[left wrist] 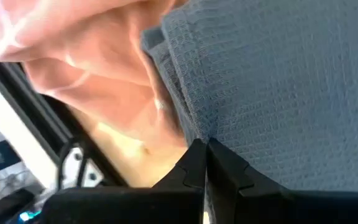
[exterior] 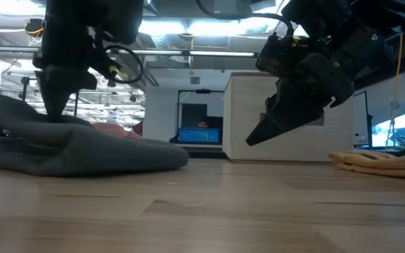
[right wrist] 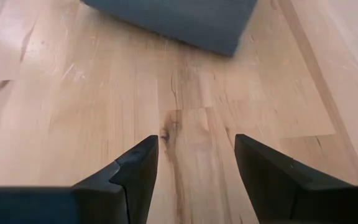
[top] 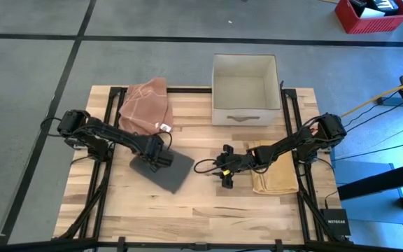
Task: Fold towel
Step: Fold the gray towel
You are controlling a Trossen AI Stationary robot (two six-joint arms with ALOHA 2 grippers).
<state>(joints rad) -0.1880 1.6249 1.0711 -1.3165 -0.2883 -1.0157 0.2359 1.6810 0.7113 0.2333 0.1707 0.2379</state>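
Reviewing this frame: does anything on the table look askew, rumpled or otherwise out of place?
The pink towel lies bunched and rumpled at the table's far left, one edge hanging past the frame. The gray towel sits folded but skewed to the table's edges, left gripper shut on it. Yellow towel lies flat. Nothing spilled or damaged.

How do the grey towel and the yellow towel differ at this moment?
The grey towel lies near the table's middle, with the shut left gripper on it; the yellow towel lies at the right edge under the right arm, untouched. The grey one is dark, the yellow one pale. Both look folded.
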